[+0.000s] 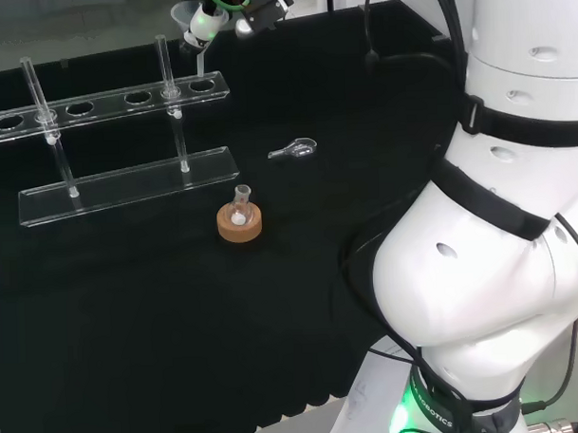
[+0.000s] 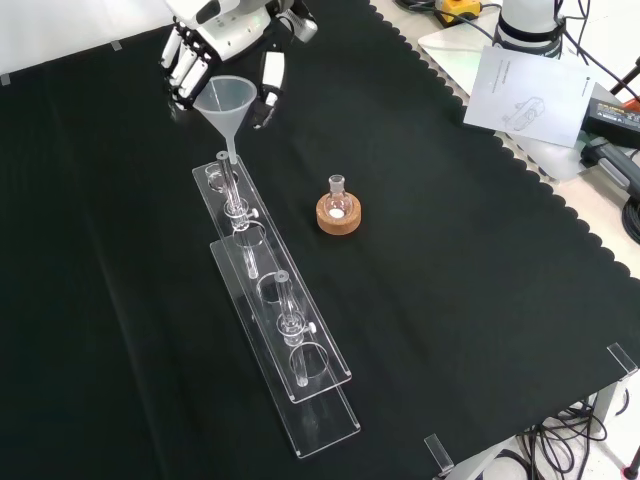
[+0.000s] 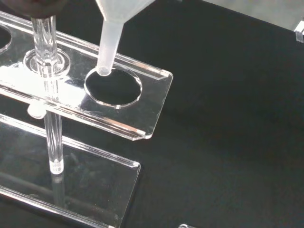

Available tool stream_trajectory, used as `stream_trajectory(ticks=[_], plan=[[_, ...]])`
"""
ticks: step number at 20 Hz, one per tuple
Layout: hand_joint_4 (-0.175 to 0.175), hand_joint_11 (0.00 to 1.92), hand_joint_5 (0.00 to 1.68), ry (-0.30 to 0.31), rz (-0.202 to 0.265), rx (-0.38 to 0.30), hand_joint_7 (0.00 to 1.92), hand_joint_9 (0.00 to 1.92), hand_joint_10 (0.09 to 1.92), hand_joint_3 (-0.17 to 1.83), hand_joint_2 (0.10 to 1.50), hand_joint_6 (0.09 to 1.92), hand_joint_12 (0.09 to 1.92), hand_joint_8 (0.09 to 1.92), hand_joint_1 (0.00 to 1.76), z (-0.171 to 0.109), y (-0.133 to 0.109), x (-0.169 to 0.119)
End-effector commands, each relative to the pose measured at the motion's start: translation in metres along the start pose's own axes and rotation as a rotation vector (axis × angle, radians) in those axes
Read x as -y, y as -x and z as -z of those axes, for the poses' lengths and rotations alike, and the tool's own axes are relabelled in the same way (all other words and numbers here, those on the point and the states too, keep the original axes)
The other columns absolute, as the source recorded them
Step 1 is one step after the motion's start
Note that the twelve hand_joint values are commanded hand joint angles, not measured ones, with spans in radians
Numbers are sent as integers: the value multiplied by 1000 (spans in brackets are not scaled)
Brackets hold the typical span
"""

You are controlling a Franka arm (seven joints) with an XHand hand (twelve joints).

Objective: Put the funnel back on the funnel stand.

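The hand (image 2: pixel 215 45) is shut on a translucent plastic funnel (image 2: pixel 222 105), cone up and stem pointing down. In the head view the funnel (image 1: pixel 199 30) hangs above the right end of the clear acrylic funnel stand (image 1: pixel 105 104). In the front view the stand (image 2: pixel 275 320) runs from the funnel toward the near edge. In the wrist view the funnel stem (image 3: pixel 108 47) has its tip just at the rim of the end hole (image 3: pixel 113 88) of the stand's top plate, slightly off its centre. The hand (image 1: pixel 234 9) sits at the top edge of the head view.
A small round-bottomed flask (image 2: pixel 338 195) stands in a cork ring (image 2: pixel 338 215) right of the stand in the front view. A small clear glass piece (image 1: pixel 296 151) lies on the cloth in the head view. Two upright posts (image 1: pixel 165 64) rise from the stand. Papers (image 2: pixel 525 90) lie past the cloth's edge.
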State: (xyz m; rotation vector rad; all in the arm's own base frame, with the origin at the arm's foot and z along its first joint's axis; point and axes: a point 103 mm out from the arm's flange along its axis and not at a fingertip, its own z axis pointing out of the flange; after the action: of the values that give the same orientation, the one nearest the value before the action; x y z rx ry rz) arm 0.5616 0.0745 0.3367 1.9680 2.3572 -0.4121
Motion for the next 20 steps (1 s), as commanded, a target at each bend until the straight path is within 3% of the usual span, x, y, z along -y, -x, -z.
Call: stream_trajectory(ticks=[1,20], plan=[[-29,713,587,-19,8,-12,630,1057,432,502,797,490,1211,677,794,-21,-3,-13],[-29,703,578,-28,17,-18,622,1048,432,505,796,502,1216,678,797,-40,2,-37]])
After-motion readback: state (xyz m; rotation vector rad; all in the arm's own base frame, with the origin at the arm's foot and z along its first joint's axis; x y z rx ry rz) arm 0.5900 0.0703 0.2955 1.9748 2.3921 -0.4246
